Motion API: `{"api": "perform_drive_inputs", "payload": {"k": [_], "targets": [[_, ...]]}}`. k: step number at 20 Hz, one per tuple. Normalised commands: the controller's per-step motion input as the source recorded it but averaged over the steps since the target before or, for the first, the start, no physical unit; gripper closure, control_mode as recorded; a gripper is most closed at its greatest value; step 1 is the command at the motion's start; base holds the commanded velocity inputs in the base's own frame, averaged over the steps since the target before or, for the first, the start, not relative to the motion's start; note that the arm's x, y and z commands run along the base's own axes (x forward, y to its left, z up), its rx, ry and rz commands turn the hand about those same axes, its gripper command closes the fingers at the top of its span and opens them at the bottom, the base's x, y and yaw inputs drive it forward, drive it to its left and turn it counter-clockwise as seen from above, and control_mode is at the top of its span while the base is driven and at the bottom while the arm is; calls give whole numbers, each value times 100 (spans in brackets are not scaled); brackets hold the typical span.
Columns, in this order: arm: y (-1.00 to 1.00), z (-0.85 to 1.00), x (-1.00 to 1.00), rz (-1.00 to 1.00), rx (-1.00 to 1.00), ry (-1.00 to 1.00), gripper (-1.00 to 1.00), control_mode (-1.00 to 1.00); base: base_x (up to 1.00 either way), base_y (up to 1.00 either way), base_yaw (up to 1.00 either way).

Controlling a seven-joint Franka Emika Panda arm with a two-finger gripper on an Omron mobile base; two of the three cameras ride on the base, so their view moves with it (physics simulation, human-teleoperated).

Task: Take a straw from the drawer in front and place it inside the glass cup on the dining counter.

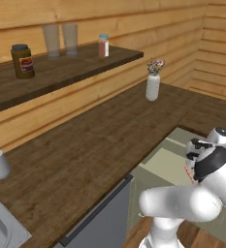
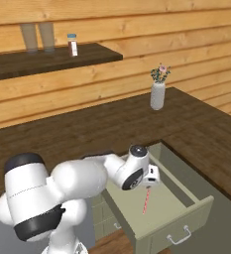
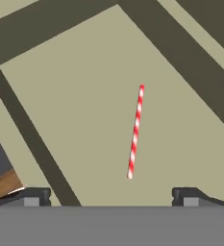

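Gripper (image 3: pixel 111 197), jaws spread wide and empty, poised above the open drawer (image 2: pixel 186 218), on whose floor the straw (image 3: pixel 135 132) lies flat, slightly ahead of the fingertips, its long axis running away from them rather than across their gap.

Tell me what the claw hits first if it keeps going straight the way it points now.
Most likely the straw lying on the drawer floor, between the open claw tips; depth is unclear, so it may meet bare floor beside it.
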Motion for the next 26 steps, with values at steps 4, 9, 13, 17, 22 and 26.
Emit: {"api": "perform_drive_inputs", "payload": {"k": [4,9,13,17,22,26], "targets": [[0,-37,22,-3,0,0,-100,-100,0,0,0],[-8,-25,37,-4,0,4,-100,-100,0,0,0],[-18,-20,32,-2,0,5,-100,-100,0,0,0],[-29,-23,26,-3,0,9,-100,-100,0,0,0],[-35,-26,26,-3,0,6,-100,-100,0,0,0],[-11,-34,22,0,0,0,-100,-100,0,0,0]]}}
